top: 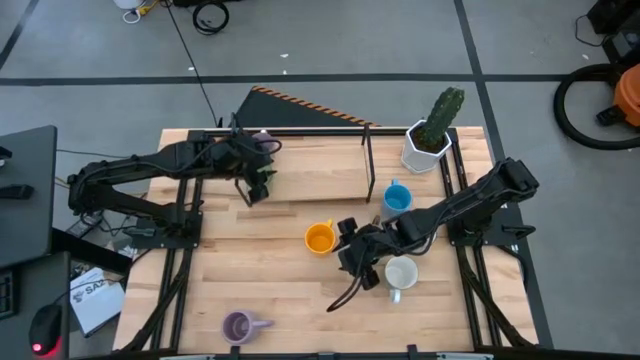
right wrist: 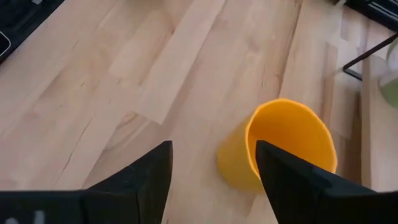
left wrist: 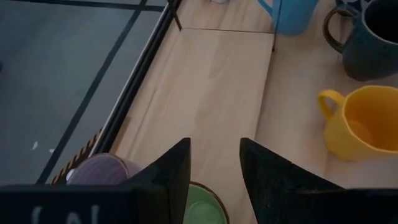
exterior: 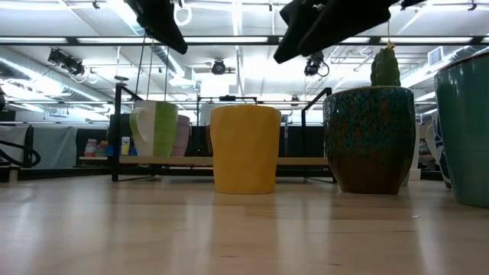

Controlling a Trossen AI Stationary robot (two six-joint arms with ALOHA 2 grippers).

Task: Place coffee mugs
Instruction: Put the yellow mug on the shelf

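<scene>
My left gripper hangs open above the raised wooden shelf, over a green mug that stands upright on the shelf. A purple mug stands beside the green one. My right gripper is open above the table, a little short of the orange mug, which stands upright. A blue mug, a white mug and a second purple mug stand on the table. A dark mug stands near the orange one.
A white faceted pot with a cactus stands at the table's far right corner. Black frame posts rise around the shelf. Bare wood lies between the orange mug and the near purple mug.
</scene>
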